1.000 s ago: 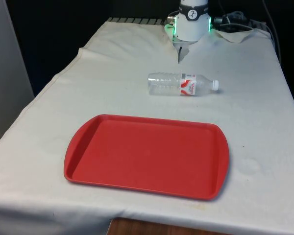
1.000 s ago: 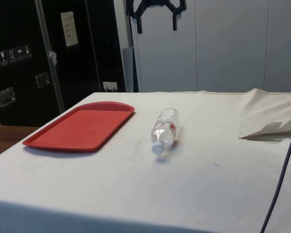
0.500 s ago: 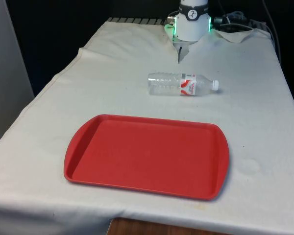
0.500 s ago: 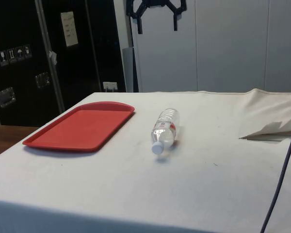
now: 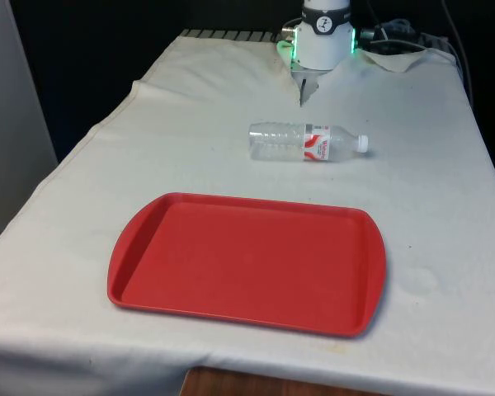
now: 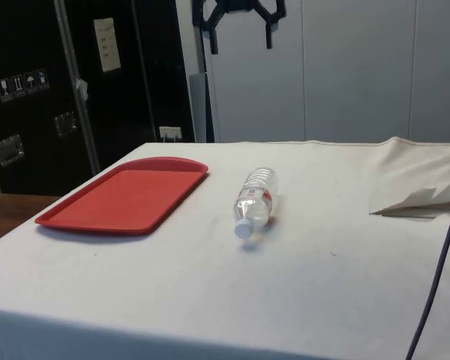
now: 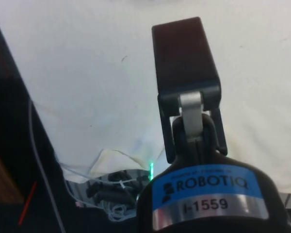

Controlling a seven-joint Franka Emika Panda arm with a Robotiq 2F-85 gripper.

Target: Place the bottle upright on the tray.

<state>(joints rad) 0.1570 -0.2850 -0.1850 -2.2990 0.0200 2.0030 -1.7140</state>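
bottle (image 5: 307, 143) on its side mid-cloth, toward the table's far end, well apart from tray (image 5: 247, 262) | long axis across the table, cap toward the front view's right | gripper (image 6: 240, 30) high above, fingers spread, empty | straight descent needed

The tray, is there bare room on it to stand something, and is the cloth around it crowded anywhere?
The red tray is bare across its whole floor. Between its far rim and the lying bottle runs an open strip of white cloth. Cloth is also bare on both sides of the tray. The end effector hangs open, high above the table.
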